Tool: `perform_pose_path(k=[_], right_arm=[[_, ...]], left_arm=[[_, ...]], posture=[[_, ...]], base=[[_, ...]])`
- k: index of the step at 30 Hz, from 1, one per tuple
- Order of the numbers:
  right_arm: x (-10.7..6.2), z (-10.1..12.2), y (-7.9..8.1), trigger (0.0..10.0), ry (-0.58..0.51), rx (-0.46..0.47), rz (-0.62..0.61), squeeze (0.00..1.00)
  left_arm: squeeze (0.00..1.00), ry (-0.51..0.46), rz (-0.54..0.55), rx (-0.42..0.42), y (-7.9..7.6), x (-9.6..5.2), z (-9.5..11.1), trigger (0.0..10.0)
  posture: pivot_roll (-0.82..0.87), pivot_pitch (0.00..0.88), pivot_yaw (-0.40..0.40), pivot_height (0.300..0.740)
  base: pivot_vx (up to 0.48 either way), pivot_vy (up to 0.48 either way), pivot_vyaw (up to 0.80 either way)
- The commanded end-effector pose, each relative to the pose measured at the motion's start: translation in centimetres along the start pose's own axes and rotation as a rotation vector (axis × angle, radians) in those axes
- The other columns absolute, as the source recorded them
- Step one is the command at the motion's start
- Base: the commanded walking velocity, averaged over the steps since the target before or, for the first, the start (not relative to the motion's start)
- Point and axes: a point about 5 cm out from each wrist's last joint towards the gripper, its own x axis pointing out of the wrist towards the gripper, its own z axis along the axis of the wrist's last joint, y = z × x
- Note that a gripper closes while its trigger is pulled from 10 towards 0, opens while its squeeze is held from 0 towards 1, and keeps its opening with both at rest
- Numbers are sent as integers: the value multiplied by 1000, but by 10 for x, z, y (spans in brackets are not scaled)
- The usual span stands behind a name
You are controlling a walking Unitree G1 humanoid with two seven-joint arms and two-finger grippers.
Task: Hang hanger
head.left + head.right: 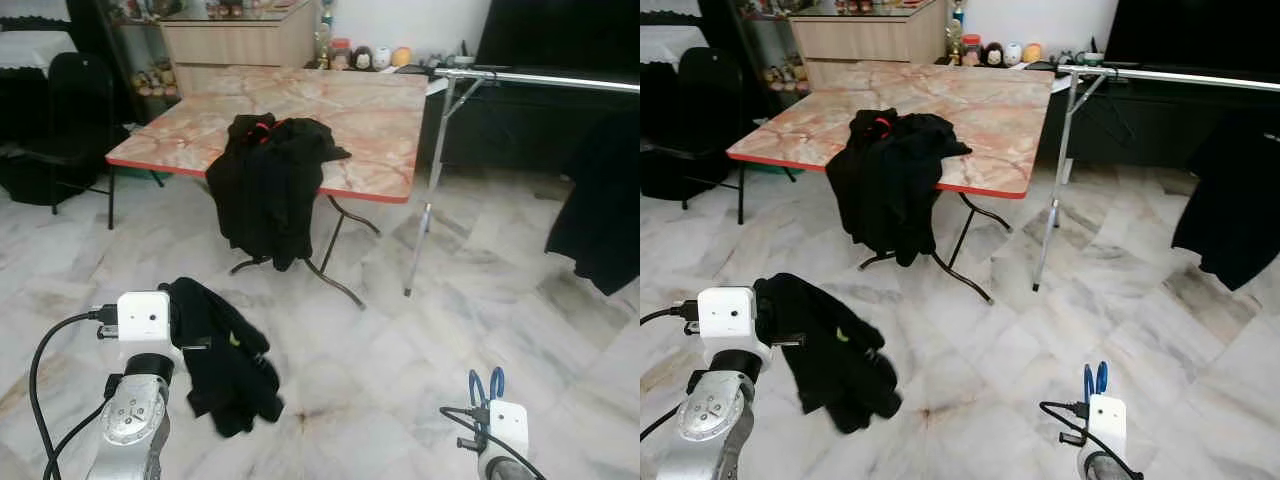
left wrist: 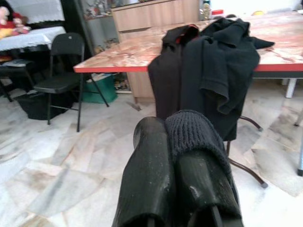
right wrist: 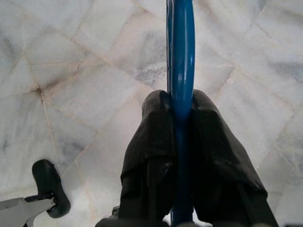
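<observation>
A blue hanger [image 3: 182,71] stands clamped between the black fingers [image 3: 151,142] of my right gripper [image 3: 181,101]; its blue tip [image 1: 486,385] pokes up above the right wrist low in the eye views. My left gripper [image 2: 173,142] is shut on a black garment [image 1: 225,355] that droops from it over the marble floor; a knitted black edge [image 2: 194,130] sits between its fingers. A silver clothes rail [image 1: 540,78] runs at the upper right, with a dark garment [image 1: 600,215] hanging below it.
A marble-topped folding table [image 1: 380,120] stands ahead with more black clothes [image 1: 270,180] draped over its front edge. A black folding chair [image 1: 60,110] is at the left. Cabinets line the back wall.
</observation>
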Motion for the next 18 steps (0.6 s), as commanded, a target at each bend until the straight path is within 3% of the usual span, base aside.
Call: perform_pose_path(k=[1,5,9,11,13,18], right_arm=[[0,1,3,10000,1,-3,13,0],[-2,-8,1,10000,24,-33,26,0],[-3,-12,17,10000,29,-52,63,0],[-3,-9,24,10000,16,-64,93,0],[-3,-10,24,10000,14,-77,102,0],[-5,-21,20,10000,39,-73,98,0]], left_arm=[[0,-36,5,-14,0,-1,10,10000],[0,-35,-13,-11,-3,-6,11,10000],[0,-37,-12,-8,-5,-12,12,10000],[0,-33,1,-23,-5,-15,12,10000],[0,-33,-2,-20,-6,-16,12,10000],[0,-15,-27,-29,-10,-18,9,10000]], posture=[[-70,0,78,740],[-26,0,55,740],[-2,0,33,740],[-4,0,31,740],[-11,0,34,740],[-57,0,64,740]], base=[[266,0,0],[302,0,0],[304,0,0],[304,0,-763],[300,0,-781],[302,0,0]])
